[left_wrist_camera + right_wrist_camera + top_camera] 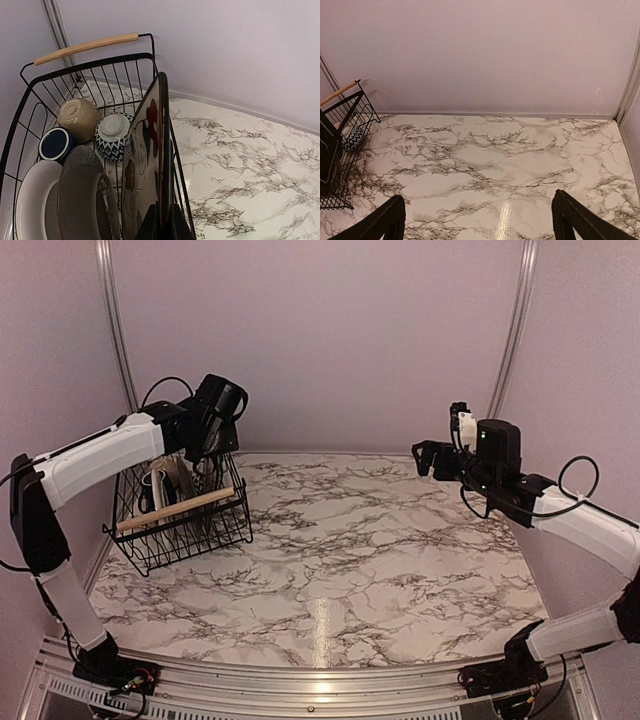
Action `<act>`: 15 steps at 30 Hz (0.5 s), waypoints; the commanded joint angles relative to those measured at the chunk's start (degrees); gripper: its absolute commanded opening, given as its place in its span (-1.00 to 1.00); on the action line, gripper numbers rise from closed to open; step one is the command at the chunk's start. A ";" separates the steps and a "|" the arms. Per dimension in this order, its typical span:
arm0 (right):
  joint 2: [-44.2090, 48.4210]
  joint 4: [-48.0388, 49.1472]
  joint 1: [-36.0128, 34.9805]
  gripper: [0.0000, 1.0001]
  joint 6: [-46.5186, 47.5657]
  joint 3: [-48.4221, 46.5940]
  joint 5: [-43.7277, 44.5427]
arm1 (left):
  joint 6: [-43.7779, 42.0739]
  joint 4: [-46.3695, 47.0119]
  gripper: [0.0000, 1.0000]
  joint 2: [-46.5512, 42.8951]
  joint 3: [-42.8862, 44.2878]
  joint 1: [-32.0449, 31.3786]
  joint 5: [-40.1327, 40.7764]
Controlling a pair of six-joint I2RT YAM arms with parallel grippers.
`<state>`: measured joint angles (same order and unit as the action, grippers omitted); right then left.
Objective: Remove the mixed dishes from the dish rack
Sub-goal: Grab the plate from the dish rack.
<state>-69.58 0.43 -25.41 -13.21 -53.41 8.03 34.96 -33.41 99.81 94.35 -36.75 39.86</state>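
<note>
Now I am pinching the upright square plate [144,150] by its edge, my left gripper [162,226] closed tight on it inside the dish rack [100,60]; my right gripper [477,201] is hovering wide open and empty above the table [495,150].

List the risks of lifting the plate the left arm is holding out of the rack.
1. The left gripper has its jaws shut on just the edge of the upright floral square plate, so it may pivot or slip when raised.
2. The plate stands close against the side of the black wire dish rack, so it might snag and drag the rack.
3. A sideways swing could knock the grey round plate standing beside it.
</note>
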 commanded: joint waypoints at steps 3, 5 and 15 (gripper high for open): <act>-1.58 0.57 -0.47 0.97 0.14 -1.81 -0.92 | -6.53 15.90 -1.00 -8.71 2.49 0.01 2.34; -1.84 0.73 -0.50 0.97 0.03 -1.86 -1.27 | -7.04 17.21 -1.00 -9.57 2.84 0.01 2.33; -4.33 1.12 -0.80 0.97 0.00 -3.67 -3.93 | -6.66 21.41 -1.00 -11.68 6.38 -0.07 -5.24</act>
<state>-72.44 0.43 -25.41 -13.26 -53.69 6.07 28.84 -22.92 92.18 94.65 -36.73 36.36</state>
